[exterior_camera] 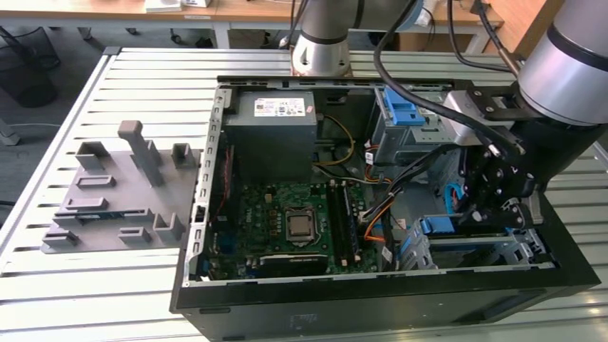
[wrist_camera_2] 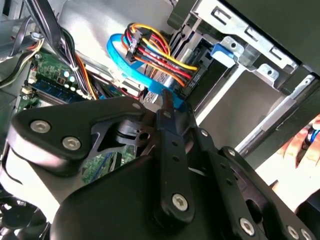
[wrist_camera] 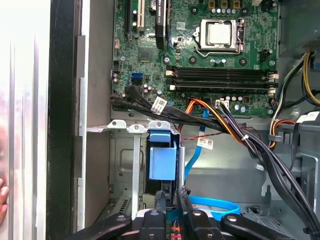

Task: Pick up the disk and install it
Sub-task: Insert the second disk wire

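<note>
disk (wrist_camera: 163, 162) stands on edge in the drive cage (wrist_camera: 131, 165); jaws part open at its near end

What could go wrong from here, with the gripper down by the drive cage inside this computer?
1. In the first wrist view, the blue data cable loops right beside the gripper. It could snag if the arm moves.
2. The black cable bundle crosses the case close to the drive cage, so it might get dragged or pinched.
3. In the second wrist view, a hand is near the case's edge, possibly within the arm's path.
</note>
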{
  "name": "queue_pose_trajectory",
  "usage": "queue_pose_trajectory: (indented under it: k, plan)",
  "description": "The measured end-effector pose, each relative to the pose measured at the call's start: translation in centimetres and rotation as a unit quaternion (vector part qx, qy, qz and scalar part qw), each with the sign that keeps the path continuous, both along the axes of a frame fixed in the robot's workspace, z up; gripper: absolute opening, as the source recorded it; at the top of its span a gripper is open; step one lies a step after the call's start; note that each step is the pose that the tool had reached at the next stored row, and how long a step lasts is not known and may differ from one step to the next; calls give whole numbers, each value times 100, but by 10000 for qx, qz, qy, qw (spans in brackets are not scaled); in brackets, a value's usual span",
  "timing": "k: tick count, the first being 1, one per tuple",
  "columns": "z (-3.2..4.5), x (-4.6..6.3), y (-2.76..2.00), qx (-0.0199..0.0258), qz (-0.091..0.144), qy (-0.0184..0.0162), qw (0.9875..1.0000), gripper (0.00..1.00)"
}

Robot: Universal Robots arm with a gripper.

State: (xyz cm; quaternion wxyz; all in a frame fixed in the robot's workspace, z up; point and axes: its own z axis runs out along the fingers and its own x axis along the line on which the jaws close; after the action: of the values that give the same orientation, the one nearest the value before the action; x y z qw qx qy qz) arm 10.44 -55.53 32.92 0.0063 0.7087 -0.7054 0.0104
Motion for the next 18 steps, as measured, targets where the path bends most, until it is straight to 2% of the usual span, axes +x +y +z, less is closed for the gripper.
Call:
queue_pose_trajectory:
  k: [9, 15, 18]
  plan:
    - [95, 0, 0, 0, 0, 2, 10000, 24]
    - [184, 0, 0, 0, 0, 17, 10000, 24]
    - [194, 0, 2, 1, 0, 27, 10000, 24]
